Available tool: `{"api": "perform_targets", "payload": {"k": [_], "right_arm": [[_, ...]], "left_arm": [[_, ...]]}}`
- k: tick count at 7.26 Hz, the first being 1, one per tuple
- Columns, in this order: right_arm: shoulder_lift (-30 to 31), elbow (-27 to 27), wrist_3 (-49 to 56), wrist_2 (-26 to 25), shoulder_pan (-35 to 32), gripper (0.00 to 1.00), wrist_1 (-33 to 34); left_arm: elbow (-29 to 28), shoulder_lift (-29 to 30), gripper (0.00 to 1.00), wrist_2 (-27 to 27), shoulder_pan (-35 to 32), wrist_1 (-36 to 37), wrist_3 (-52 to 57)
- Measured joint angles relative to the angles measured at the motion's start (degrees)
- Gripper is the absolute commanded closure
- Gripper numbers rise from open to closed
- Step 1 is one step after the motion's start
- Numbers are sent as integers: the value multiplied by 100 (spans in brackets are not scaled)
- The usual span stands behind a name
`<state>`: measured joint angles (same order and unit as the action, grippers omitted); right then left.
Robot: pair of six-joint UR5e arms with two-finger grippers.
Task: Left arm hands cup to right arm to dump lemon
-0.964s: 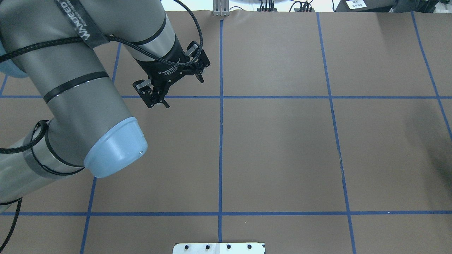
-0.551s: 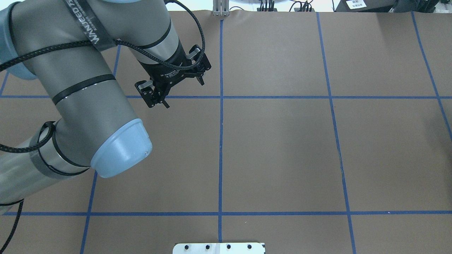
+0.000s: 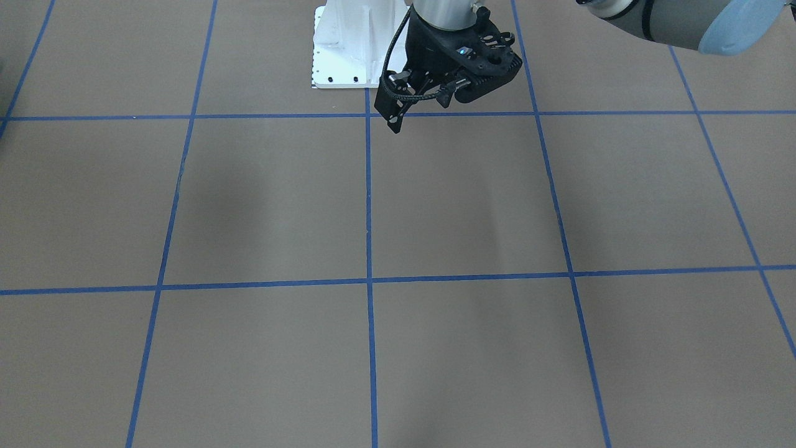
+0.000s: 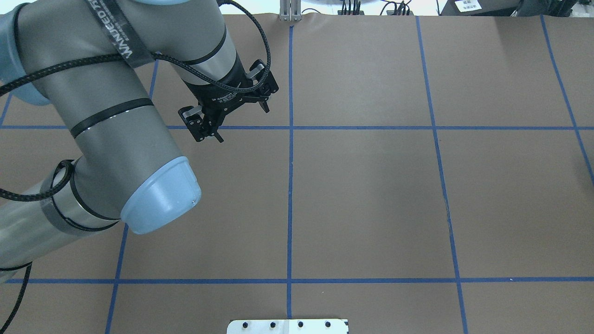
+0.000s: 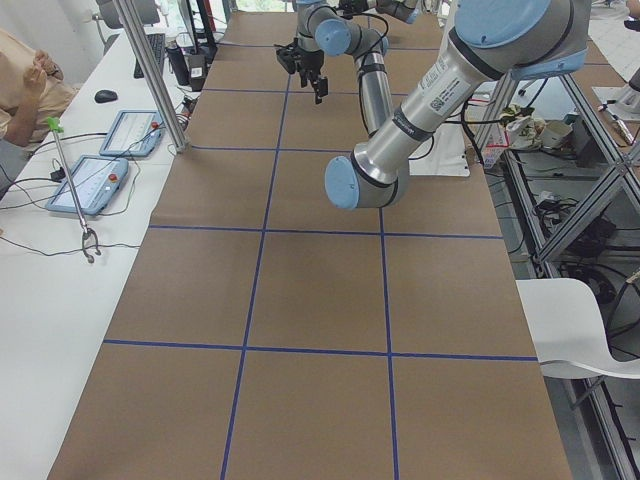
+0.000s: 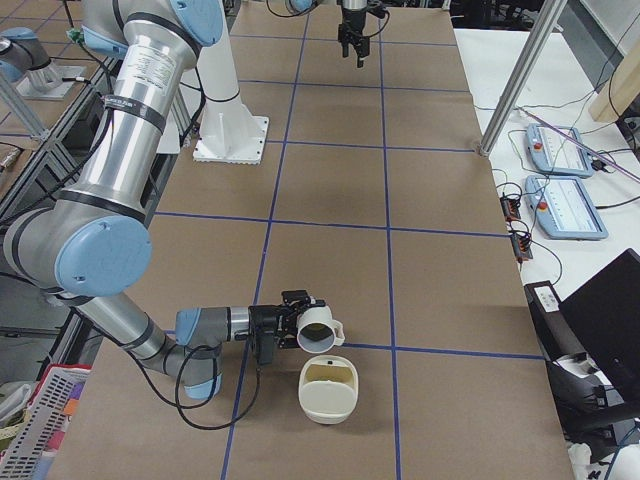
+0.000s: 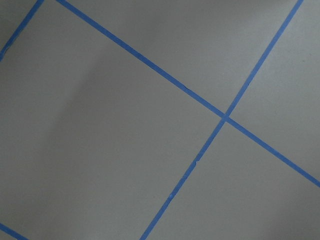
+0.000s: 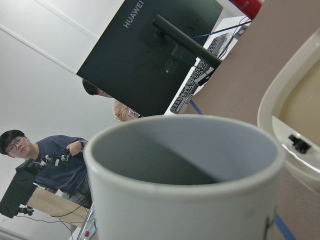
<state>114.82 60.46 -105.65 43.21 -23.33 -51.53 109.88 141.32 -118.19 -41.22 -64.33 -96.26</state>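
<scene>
At the table's right end, the cup (image 6: 318, 330) meets the right gripper (image 6: 298, 322), whether clamped I cannot tell, beside a cream bowl (image 6: 328, 412); a monitor (image 8: 150, 50) reads HUAWEI. The left gripper (image 4: 234, 118) stands spread; its strap (image 4: 118, 39) reads WANDEED.

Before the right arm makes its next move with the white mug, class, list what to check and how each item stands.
1. White mug at the right arm's tip: ok; jaws shut on it: cannot tell.
2. Left gripper open, empty, far from the mug: ok.
3. Lemon inside the mug: cannot tell; the right wrist view shows only its upper inner wall.
4. Cream bowl beside the mug: ok.
5. Mug mouth over the bowl: cannot tell.
</scene>
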Motion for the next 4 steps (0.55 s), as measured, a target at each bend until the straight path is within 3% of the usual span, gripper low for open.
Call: {"api": "perform_targets", "payload": {"k": [4], "right_arm": [[-69,-414,-1081,264,-243,92,-511]], "left_arm": [[-2,0,0,6,12,-1,2]]}}
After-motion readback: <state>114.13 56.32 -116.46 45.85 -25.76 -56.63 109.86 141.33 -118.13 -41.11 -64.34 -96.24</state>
